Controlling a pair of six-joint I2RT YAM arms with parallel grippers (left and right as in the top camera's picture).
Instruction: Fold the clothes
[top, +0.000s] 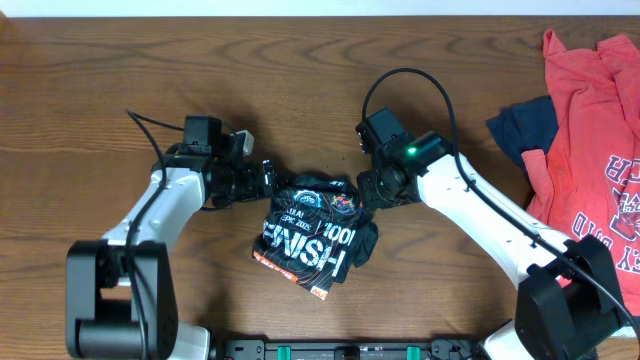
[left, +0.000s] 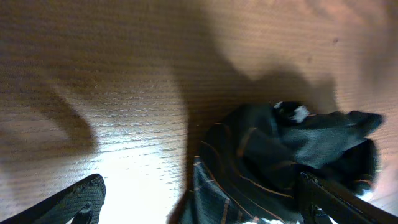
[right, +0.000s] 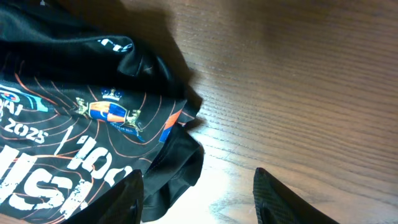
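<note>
The black jersey with thin orange lines and white lettering lies folded into a small bundle at the table's middle front. My left gripper is open at the bundle's upper left corner; in the left wrist view the jersey's dark edge lies between its fingers, which are apart from it. My right gripper is open at the bundle's upper right corner; in the right wrist view the jersey's printed side lies by the left finger, with a loose flap between the fingers.
A red T-shirt with lettering and a navy garment lie in a heap at the table's right edge. The wooden table stretches behind the bundle.
</note>
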